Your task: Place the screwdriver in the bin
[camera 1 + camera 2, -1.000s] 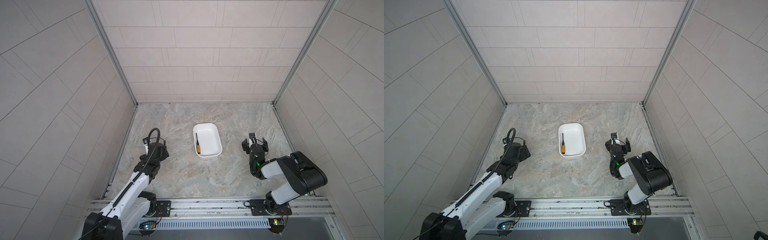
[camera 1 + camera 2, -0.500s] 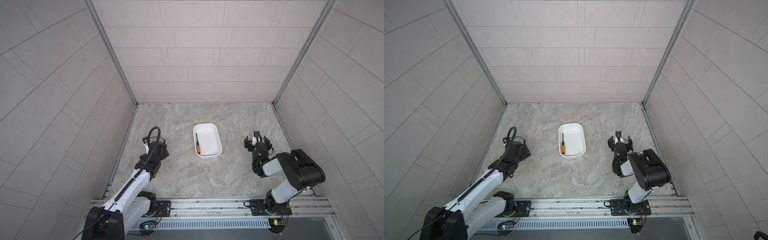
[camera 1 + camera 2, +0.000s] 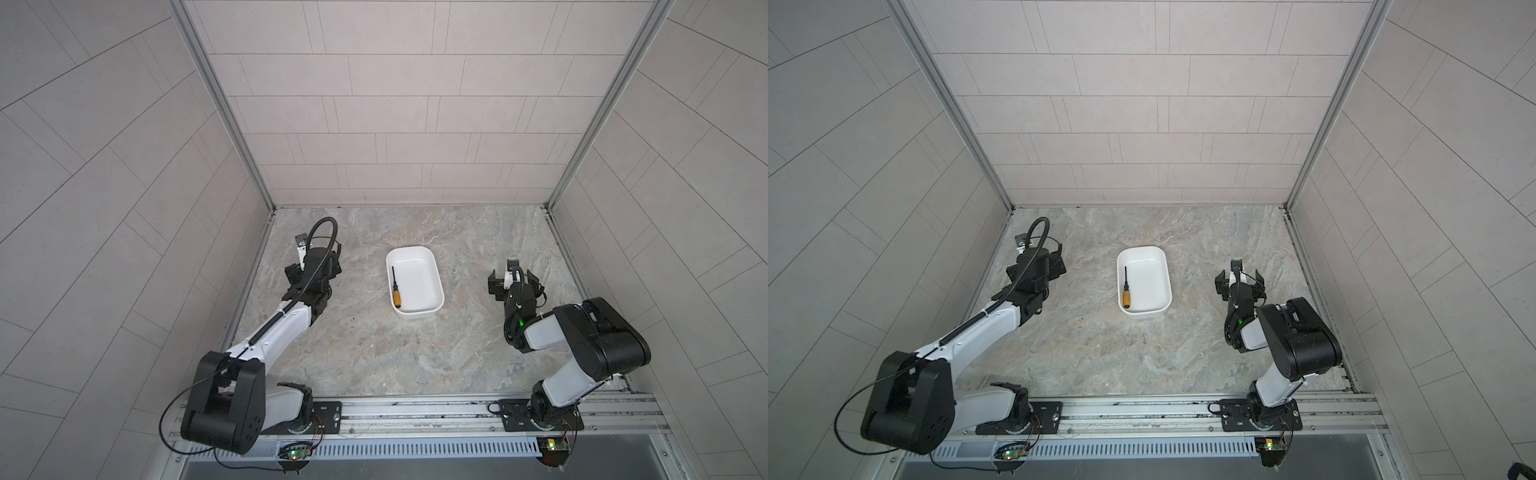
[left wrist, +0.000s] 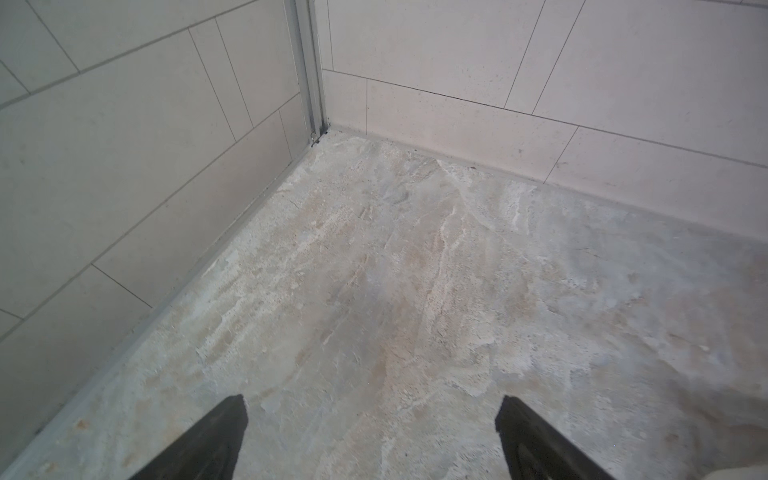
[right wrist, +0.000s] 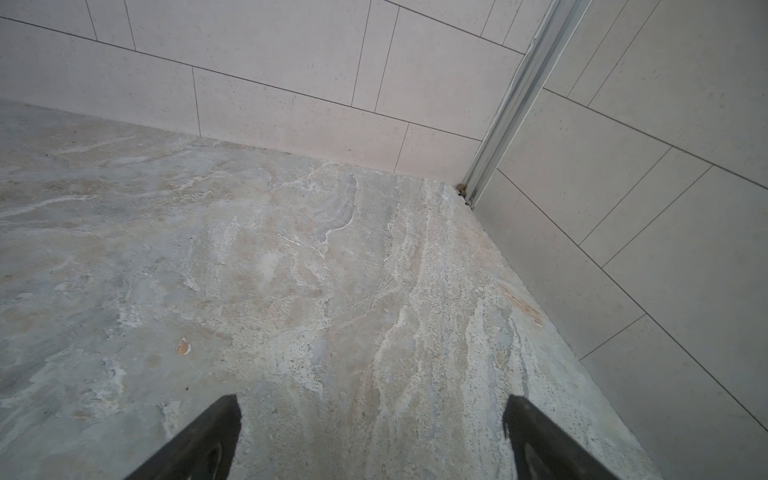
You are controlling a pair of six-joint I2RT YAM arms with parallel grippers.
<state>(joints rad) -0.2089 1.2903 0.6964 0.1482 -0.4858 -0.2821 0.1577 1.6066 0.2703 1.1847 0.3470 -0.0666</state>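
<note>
Flanking the bin (image 3: 417,312), left tool (image 4: 370,411) and right tool (image 5: 370,409) reach forward, held low, both spread wide and empty.

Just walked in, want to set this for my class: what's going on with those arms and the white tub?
Nothing is being handled. The screwdriver lies flat inside the bin, along its left side, yellow handle toward the robot. The left gripper and right gripper are both open and empty, over bare tabletop either side of the bin, apart from it. The task looks done.
</note>
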